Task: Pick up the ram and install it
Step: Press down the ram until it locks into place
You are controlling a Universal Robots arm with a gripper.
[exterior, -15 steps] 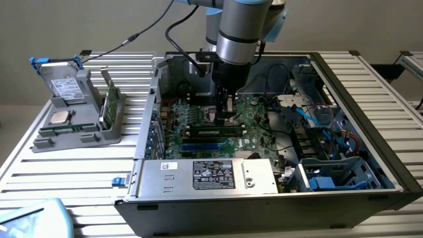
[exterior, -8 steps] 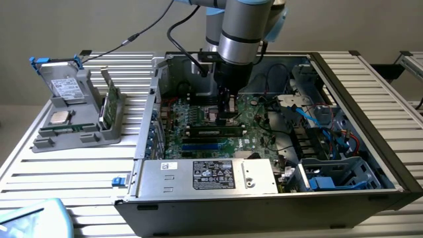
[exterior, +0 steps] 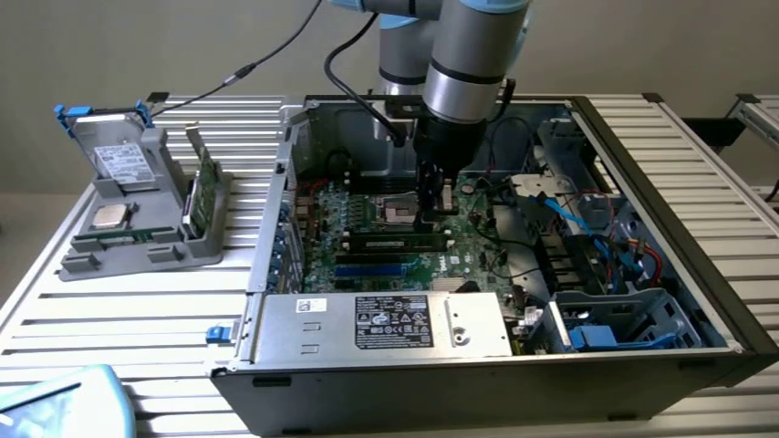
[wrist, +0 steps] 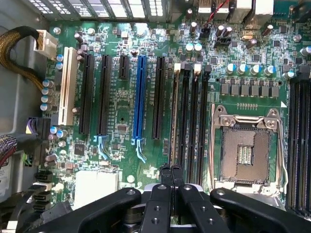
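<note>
The ram (exterior: 392,243) is a long dark-faced stick standing on edge in a memory slot of the motherboard (exterior: 365,265), inside the open computer case. In the wrist view the ram (wrist: 175,116) appears edge-on in the slot nearest the black expansion slots. My gripper (exterior: 435,210) hangs straight down over the end of the stick at the exterior view's right. In the wrist view its fingertips (wrist: 170,175) are pressed together with nothing between them, right over that end. Whether they touch the stick I cannot tell.
The bare processor socket (wrist: 245,150) lies beside the memory slots, with a blue expansion slot (wrist: 140,97) on the other side. A power supply (exterior: 389,319) fills the case's front and blue cables (exterior: 585,219) its right. A grey holder (exterior: 146,214) outside carries a drive, a silver chip and a green card.
</note>
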